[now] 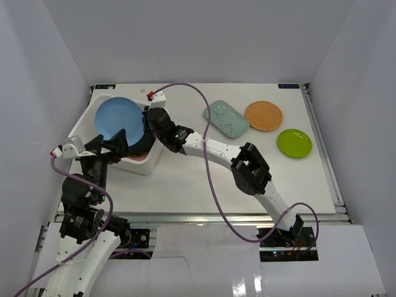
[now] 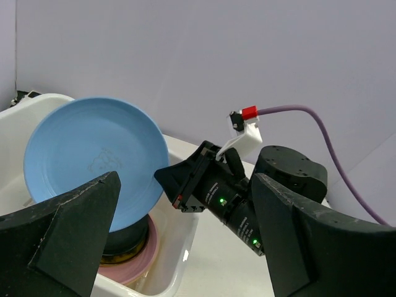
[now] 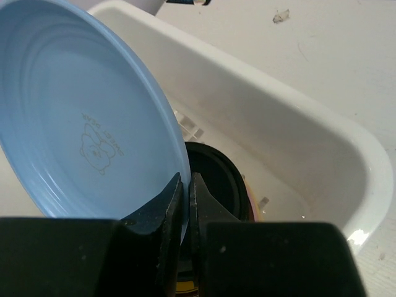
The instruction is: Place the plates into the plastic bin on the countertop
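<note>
My right gripper (image 1: 146, 127) is shut on the rim of the blue plate (image 1: 117, 119) and holds it tilted over the white plastic bin (image 1: 137, 166). The rim is pinched between my fingers (image 3: 166, 204) in the right wrist view, with the blue plate (image 3: 86, 117) to the left. Under it in the bin (image 3: 297, 154) lie a black plate (image 3: 219, 182), a yellow-edged one and a pink plate (image 2: 133, 263). My left gripper (image 1: 120, 143) is open and empty at the bin's near side. The blue plate (image 2: 93, 158) also shows in the left wrist view.
On the countertop (image 1: 185, 185) to the right lie a pale green dish (image 1: 226, 119), an orange textured plate (image 1: 263, 115) and a lime green plate (image 1: 294, 143). White walls enclose the table. The right arm (image 1: 247, 167) stretches across the middle.
</note>
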